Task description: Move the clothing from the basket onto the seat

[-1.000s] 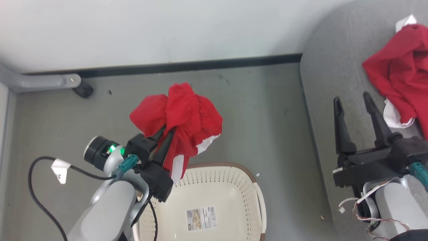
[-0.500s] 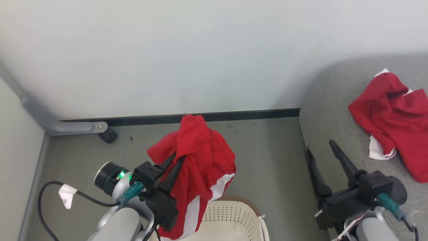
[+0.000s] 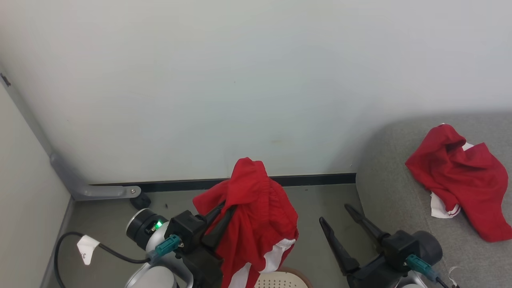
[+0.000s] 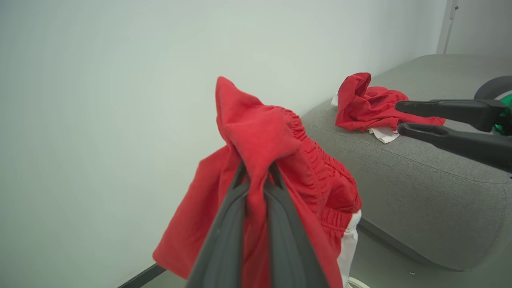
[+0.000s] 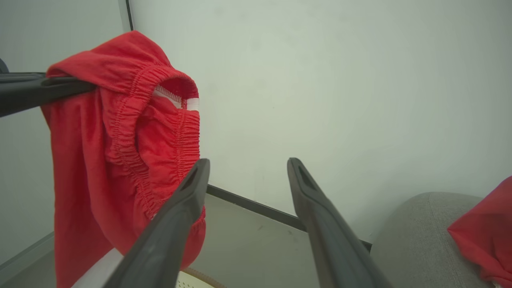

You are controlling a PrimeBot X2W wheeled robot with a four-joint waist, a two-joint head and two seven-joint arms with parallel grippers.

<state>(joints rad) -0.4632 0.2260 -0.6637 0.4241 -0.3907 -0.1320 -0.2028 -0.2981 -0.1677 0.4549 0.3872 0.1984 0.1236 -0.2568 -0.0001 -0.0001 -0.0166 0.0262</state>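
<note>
Our left gripper clamps red shorts, which hang lengthwise down over the basket. Our right gripper has its fingers apart. A red garment lies near the seat's far edge.

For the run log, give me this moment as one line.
left gripper: shut on red shorts, held above basket | right gripper: open, empty | seat: one red garment lying on it

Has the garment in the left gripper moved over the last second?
Yes, upward. In the head view the garment now reaches above the baseboard; earlier its top lay below it.
</note>
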